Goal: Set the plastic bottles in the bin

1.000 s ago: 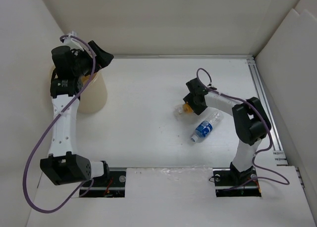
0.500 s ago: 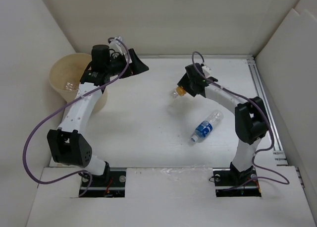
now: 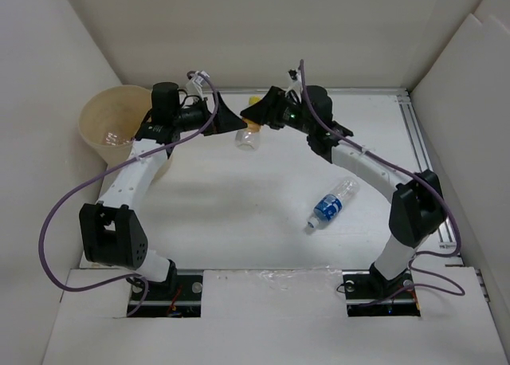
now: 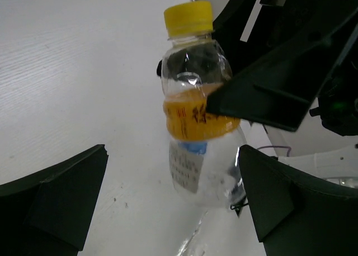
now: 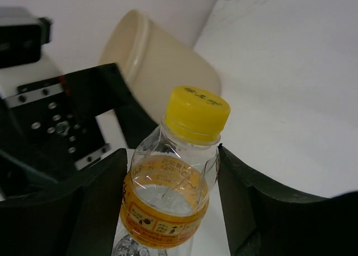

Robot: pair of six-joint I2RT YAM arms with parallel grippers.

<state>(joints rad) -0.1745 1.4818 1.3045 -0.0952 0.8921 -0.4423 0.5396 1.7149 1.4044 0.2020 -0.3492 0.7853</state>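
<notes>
My right gripper (image 3: 260, 116) is shut on a clear bottle with a yellow cap and an orange label (image 3: 248, 135) and holds it above the table at the back middle. In the right wrist view the bottle (image 5: 170, 197) sits between my fingers (image 5: 98, 211). My left gripper (image 3: 237, 119) is open, right beside it. In the left wrist view the bottle's (image 4: 196, 116) lower end lies between my spread fingers (image 4: 61, 203) without visible contact. The tan bin (image 3: 100, 114) stands at the far left with a clear bottle (image 3: 112, 137) inside. A blue-labelled bottle (image 3: 330, 205) lies on the table at the right.
White walls enclose the table on the back, left and right. A metal rail (image 3: 426, 154) runs along the right edge. Purple cables loop off both arms. The bin (image 5: 162, 66) shows behind the left gripper in the right wrist view.
My right arm has lifted the yellow-capped bottle off the table and carried it left and back. My left arm has swung right from over the bin to meet it.
</notes>
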